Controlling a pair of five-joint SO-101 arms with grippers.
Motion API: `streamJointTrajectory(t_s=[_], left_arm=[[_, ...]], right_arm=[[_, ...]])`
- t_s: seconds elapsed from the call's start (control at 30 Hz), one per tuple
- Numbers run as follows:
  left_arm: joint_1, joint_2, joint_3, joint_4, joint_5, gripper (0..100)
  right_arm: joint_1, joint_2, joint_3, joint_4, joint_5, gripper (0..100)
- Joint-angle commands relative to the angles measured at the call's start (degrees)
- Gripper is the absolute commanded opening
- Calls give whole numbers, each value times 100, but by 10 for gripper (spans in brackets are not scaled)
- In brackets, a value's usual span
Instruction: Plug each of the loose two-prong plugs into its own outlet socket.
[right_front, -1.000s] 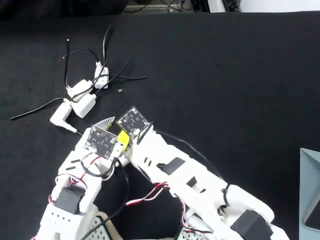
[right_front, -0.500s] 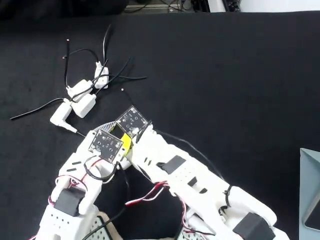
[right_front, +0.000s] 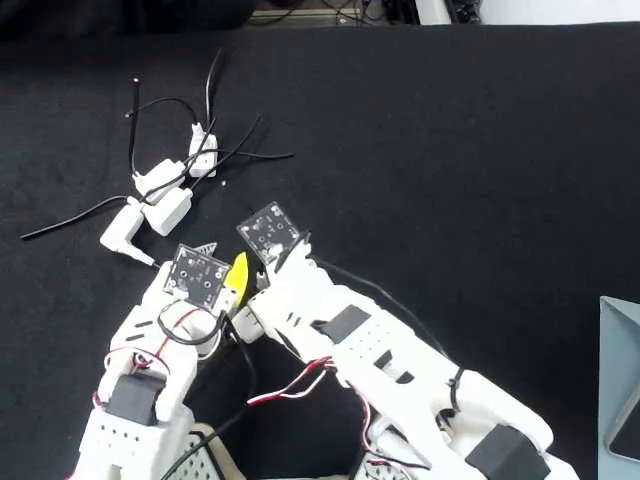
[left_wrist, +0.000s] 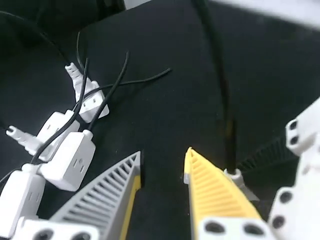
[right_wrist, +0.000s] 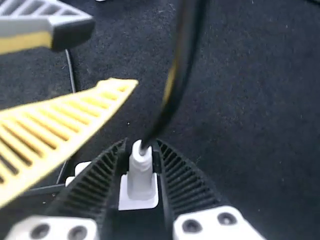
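While plug (right_wrist: 139, 182) still clamped, left fingers (left_wrist: 215, 192) farther left.

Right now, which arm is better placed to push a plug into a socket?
Right. The right tool is shut on a white plug. The left tool is open with nothing in it, facing the white sockets.
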Motion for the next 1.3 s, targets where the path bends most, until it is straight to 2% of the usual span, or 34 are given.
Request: streamJointTrajectory(t_s=[0.0, 0.43, 0.7, 0.9, 1.1, 1.27], left_arm=[[-75, -9, -207, -9, 70, 148], [-224, -9, -189, -9, 70, 148], [-286, -9, -198, -9, 70, 148], [-295, -9, -198, -9, 70, 148], [-295, -9, -198, -9, 70, 148], [-286, -9, -189, -18, 70, 148]], right_arm=[[53, 31, -84, 132, -325, 12], [18, 31, 136, 132, -1231, 12], [-97, 31, 356, 97, -1222, 12], [-492, -453, 743, 9, -677, 12], [-492, -1437, 1323, -53, 492, 15], [-475, -1956, 1332, 334, 598, 16]])
